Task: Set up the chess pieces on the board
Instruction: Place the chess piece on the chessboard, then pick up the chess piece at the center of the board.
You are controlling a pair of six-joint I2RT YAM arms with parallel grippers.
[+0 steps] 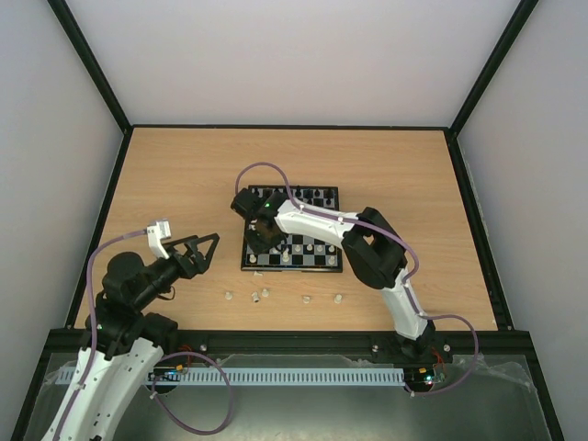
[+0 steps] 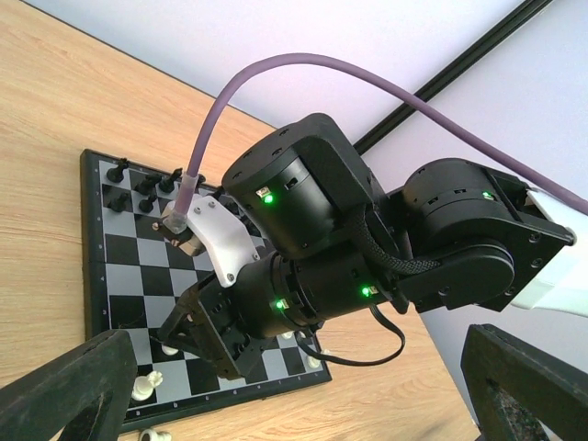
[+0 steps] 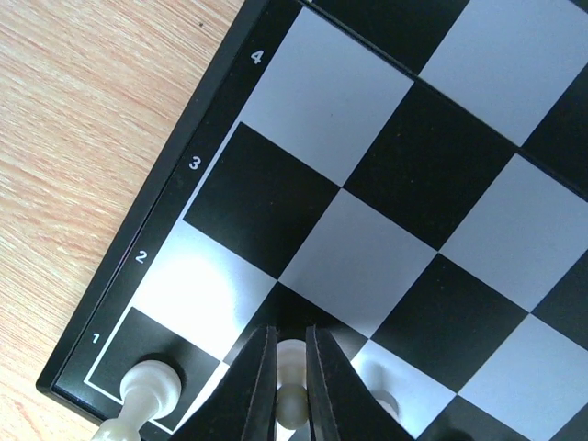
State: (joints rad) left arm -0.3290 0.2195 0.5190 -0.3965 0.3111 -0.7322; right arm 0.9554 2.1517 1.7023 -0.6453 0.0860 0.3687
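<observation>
1. Left claw (image 1: pixel 209 250) hangs over the bare table (image 1: pixel 165 175), to the left of the board (image 1: pixel 294 270) and level with its near edge. Its two fingers are spread wide with nothing between them.
2. Five loose cream chess pieces (image 1: pixel 265 293) sit in a ragged row on the wood, between the board's near edge and the table's near edge. Two of them at the left-middle stand close together, and the rest are apart.
3. The board lies flat around the middle of the table, its thin dark border numbered along the left side.
4. The right claw (image 3: pixel 290 340) is down over the near-left part of the board. Its fingers are pressed almost together, pinching a small cream held piece (image 3: pixel 291 363) between the tips. The exact square under it cannot be told, as the fingers cover it.
5. Just left of that, a cream corner piece (image 3: pixel 147 381) stands on the dark corner square marked 1, clear of the fingers.
6. To the right of the right claw, more cream pieces stand on the board's near rows (image 1: pixel 312 248).
7. Farthest off, black pieces (image 1: pixel 317 195) line the board's far edge.
</observation>
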